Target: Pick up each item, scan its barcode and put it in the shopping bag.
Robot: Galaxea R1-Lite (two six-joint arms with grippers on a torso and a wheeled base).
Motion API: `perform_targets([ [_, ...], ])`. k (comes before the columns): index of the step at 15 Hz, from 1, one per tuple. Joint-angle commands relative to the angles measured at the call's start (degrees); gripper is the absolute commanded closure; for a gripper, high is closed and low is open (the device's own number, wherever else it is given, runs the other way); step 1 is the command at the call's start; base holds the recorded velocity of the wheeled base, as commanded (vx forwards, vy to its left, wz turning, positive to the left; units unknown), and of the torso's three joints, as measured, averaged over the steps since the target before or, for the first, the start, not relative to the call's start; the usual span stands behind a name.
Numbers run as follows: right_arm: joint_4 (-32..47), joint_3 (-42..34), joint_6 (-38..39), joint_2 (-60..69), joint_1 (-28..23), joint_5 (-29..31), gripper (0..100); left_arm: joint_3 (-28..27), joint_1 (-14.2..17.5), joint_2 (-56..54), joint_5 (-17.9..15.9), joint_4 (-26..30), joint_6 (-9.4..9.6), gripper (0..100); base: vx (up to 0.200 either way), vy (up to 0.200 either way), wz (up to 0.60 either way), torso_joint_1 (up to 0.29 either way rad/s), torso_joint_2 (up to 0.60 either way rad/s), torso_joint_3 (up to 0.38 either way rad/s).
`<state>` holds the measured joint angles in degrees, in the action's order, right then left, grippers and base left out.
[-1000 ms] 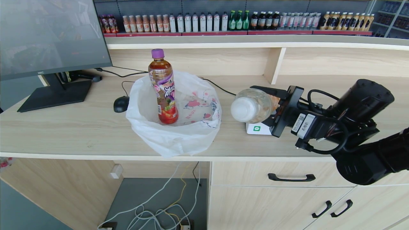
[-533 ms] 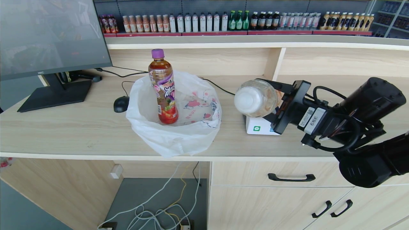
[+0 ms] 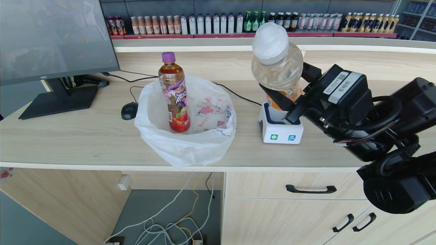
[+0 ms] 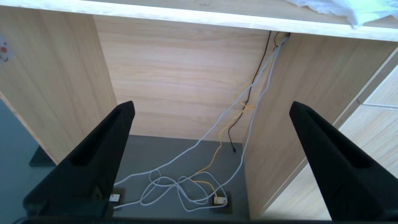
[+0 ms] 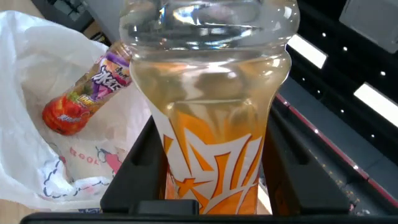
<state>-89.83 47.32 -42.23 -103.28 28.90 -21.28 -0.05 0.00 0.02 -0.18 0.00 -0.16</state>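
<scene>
Head view, right gripper [image 3: 286,85] clamped on clear orange-label bottle [image 3: 277,61], upright above white scanner [image 3: 281,131] on tabletop [image 3: 68,136], shopping bag [image 3: 184,146] beside it holding purple-capped bottle [image 3: 173,92], mouse [image 3: 129,110] and monitor [image 3: 51,37] beyond, left gripper [image 4: 210,109] wide apart below tabletop edge.

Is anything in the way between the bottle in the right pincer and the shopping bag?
Nothing visible blocks the way from the white-capped bottle to the shopping bag, whose mouth is open. A purple-capped bottle stands upright inside, taking part of the room.
</scene>
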Motion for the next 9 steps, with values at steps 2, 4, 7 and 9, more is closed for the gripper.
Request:
perform_targets([
  [2, -0.17, 0.49, 6.98, 3.35, 3.53, 9.42, 100, -0.04, 0.0, -0.02, 0.01, 0.0, -0.02, 0, 0.0, 0.0, 0.0, 0.0, 0.0, 0.0],
  [4, -0.17, 0.58, 13.58, 4.49, 3.97, 12.76, 100, -0.04, 0.0, -0.02, 0.01, 0.0, -0.02, 0, 0.0, 0.0, 0.0, 0.0, 0.0, 0.0],
  [7, -0.17, -1.62, 21.84, 5.63, 3.62, 15.57, 100, 0.05, 0.0, -0.02, 0.01, 0.0, -0.02, 0, 0.0, 0.0, 0.0, 0.0, 0.0, 0.0],
  [9, -0.17, -3.91, 30.1, 6.16, 3.53, 21.99, 100, -0.04, 0.0, -0.02, 0.01, 0.0, -0.02, 0, 0.0, 0.0, 0.0, 0.0, 0.0, 0.0],
])
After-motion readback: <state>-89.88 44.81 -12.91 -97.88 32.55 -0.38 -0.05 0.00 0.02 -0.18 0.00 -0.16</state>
